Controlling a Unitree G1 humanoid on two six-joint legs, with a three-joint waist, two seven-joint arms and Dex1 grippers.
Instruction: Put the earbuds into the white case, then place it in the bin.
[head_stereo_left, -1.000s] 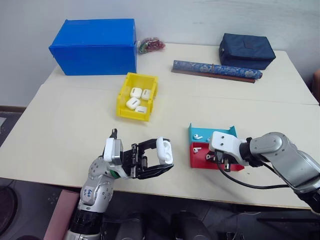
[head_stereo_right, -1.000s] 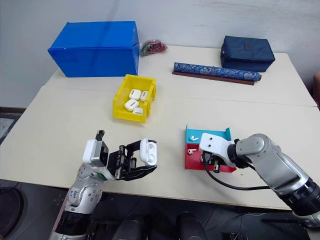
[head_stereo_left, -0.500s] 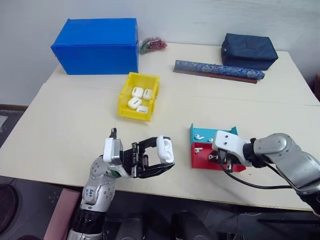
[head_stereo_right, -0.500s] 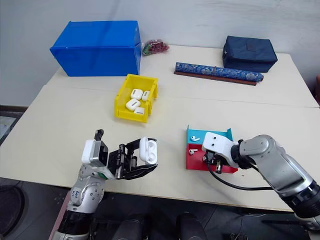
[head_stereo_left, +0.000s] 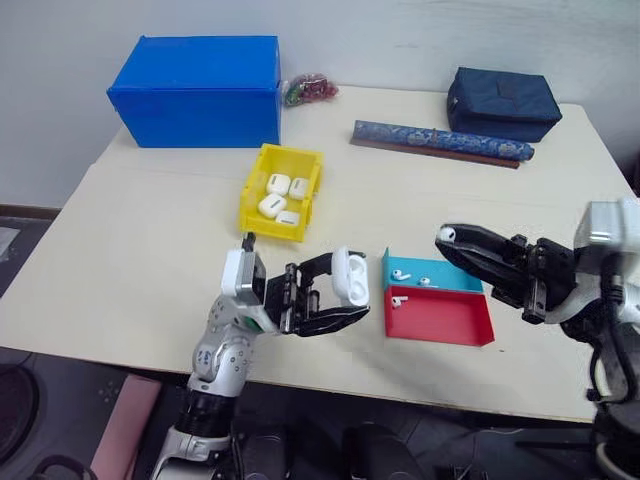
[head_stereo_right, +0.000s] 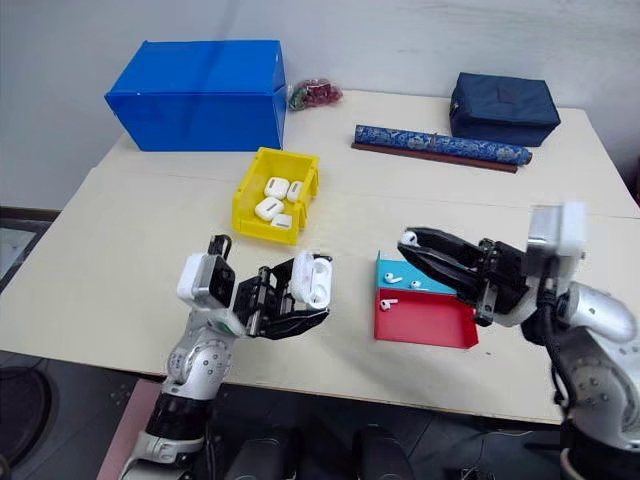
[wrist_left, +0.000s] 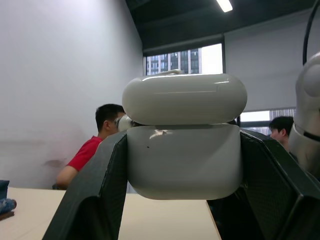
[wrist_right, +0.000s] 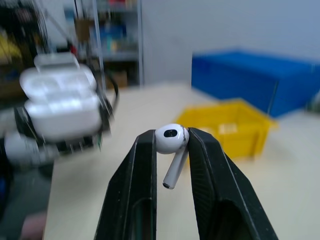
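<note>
The left gripper (head_stereo_left: 335, 300) was clamped on the white case (head_stereo_left: 351, 283), holding it lid open above the near edge of the table (head_stereo_left: 150, 260), with the lid tipped toward the robot's right. Well apart at about three o'clock from it, the right gripper (head_stereo_left: 447, 236) hovered over the table with its two black fingers pinched on one earbud (wrist_right: 170, 142); in the right wrist view the bud's round head sat between the fingertips (wrist_right: 146, 145) and its short stem hung free below. Beneath that gripper lay a teal tray (head_stereo_left: 440, 275) and, touching it on the near side, a red tray (head_stereo_left: 440, 318); two more earbuds (head_stereo_left: 425, 281) rested in the teal one and another earbud (head_stereo_left: 399, 299) at the far left corner of the red one. At roughly eleven o'clock from the held case stood the yellow bin (head_stereo_left: 258, 212), already containing several other white cases (head_stereo_left: 278, 184). A big blue box (head_stereo_left: 195, 90) sat just beyond the bin at eleven o'clock, a small heap of red items (head_stereo_left: 307, 89) beside its right end. Toward two o'clock across the table lay a long blue patterned roll (head_stereo_left: 440, 141), and behind it a dark navy pouch (head_stereo_left: 502, 101). In the left wrist view, a person in a red shirt (wrist_left: 87, 152) sat at a far table behind the case.
</note>
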